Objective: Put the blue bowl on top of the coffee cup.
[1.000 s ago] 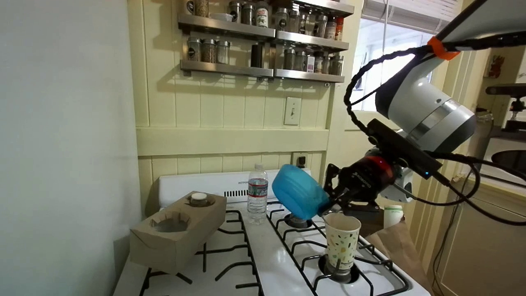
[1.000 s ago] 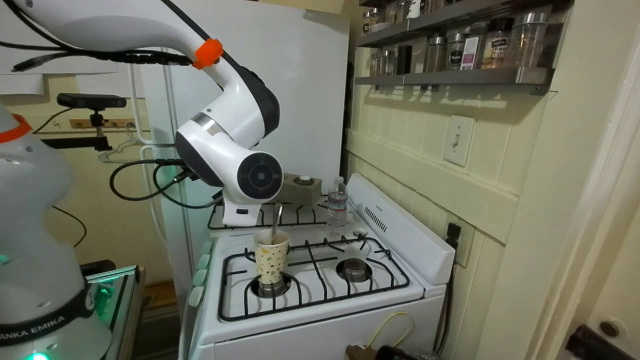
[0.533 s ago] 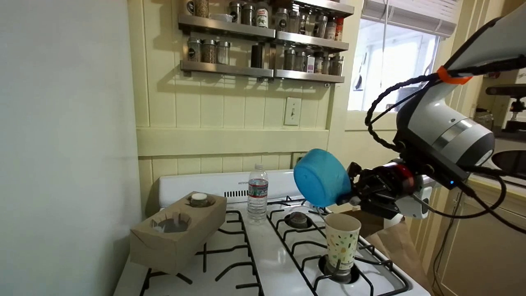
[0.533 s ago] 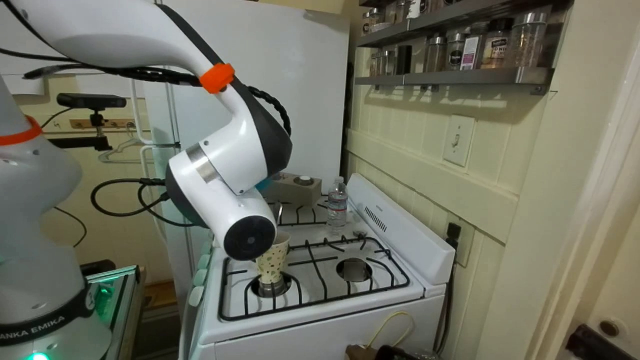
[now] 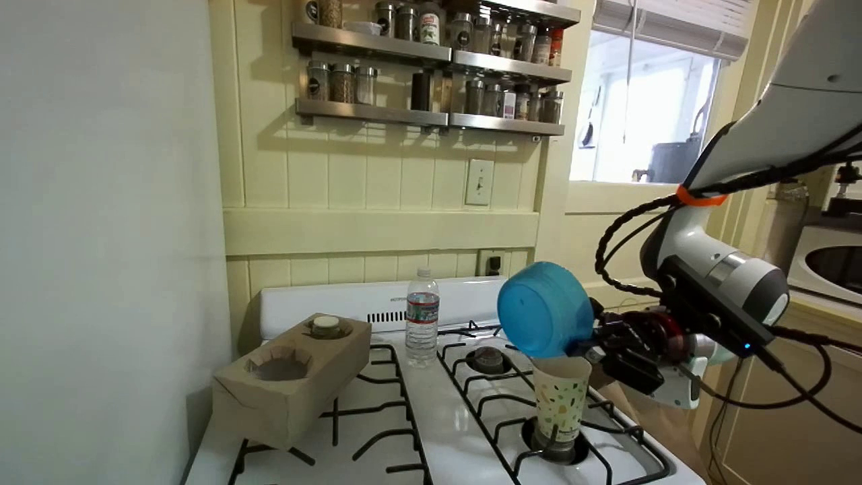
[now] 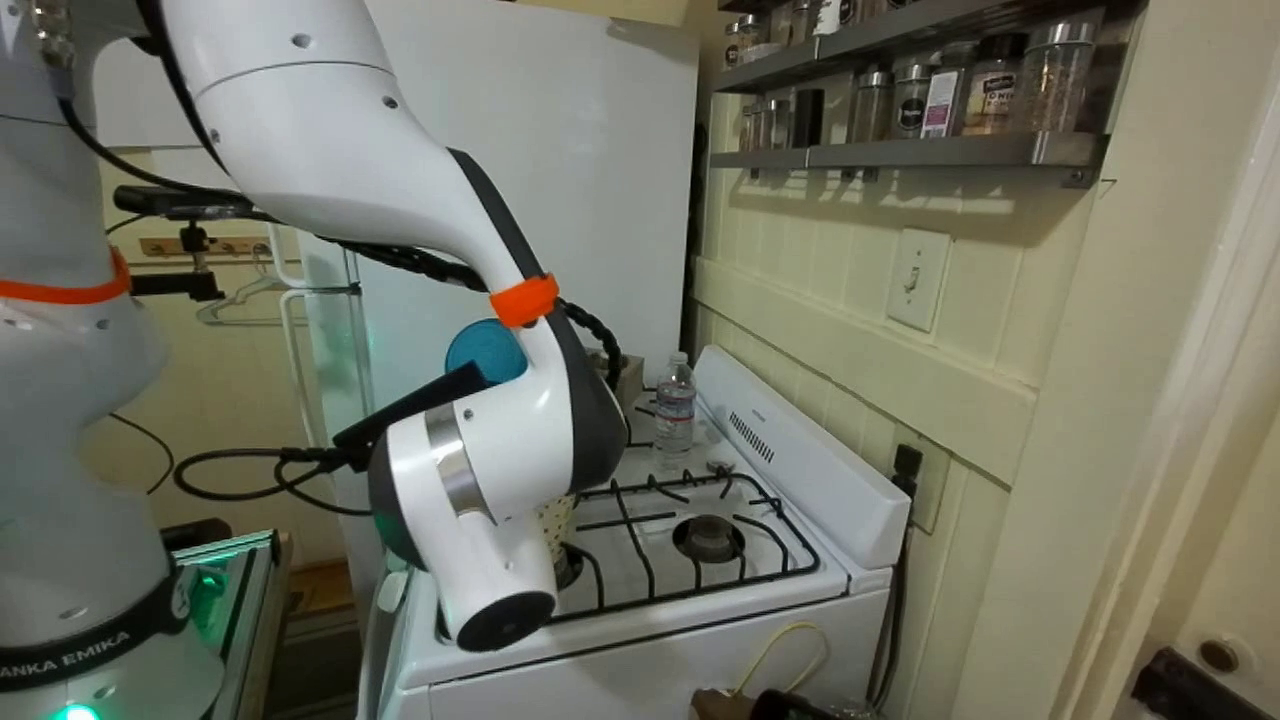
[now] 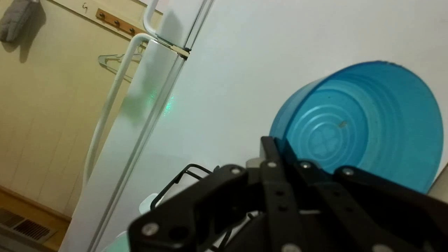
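My gripper point(image 5: 583, 346) is shut on the rim of the blue bowl point(image 5: 544, 311). In the wrist view the fingertips point(image 7: 278, 143) pinch the left wall of the bowl point(image 7: 395, 119), and its inside faces the camera. The bowl is tipped on its side, base turned away from the gripper. In an exterior view it appears above the coffee cup point(image 5: 562, 399) and slightly to its left, covering part of the cup's rim. The cup stands upright on a front burner. In an exterior view the arm hides most of the cup point(image 6: 558, 525), and the bowl point(image 6: 485, 348) shows behind the arm.
A water bottle point(image 5: 422, 323) stands on the stove's middle strip. A cardboard carrier point(image 5: 289, 384) with a white-lidded item sits on the left burners. Black grates point(image 5: 498, 397) surround the cup. The stove's back panel point(image 5: 384, 303) and the white fridge point(image 6: 620, 200) border the area.
In an exterior view the bowl and gripper have moved right, first up, then slightly down, with the bowl's base turning more toward that camera. The arm has come lower and now covers most of the cup.
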Tool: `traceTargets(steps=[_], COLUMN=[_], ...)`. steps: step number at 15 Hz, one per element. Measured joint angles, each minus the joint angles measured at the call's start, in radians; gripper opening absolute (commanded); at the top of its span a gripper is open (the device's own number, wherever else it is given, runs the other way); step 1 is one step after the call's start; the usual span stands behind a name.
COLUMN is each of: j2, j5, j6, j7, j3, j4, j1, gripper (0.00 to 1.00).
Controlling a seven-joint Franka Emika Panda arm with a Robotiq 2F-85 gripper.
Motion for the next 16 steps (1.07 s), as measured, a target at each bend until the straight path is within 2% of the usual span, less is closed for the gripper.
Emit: traceTargets(steps=[4,9,16], j2=[0.043,0.078,0.171], j5=[-0.014,-0.022,-0.067], j6=[0.0,-0.005,-0.025], j7=[0.0,-0.015,-0.206], j3=[-0.03,-0.033,-0.042], j4=[0.006,0.026,0.038], j1=[-0.025,-0.032,-0.078], gripper=[0.01,0.01,0.01])
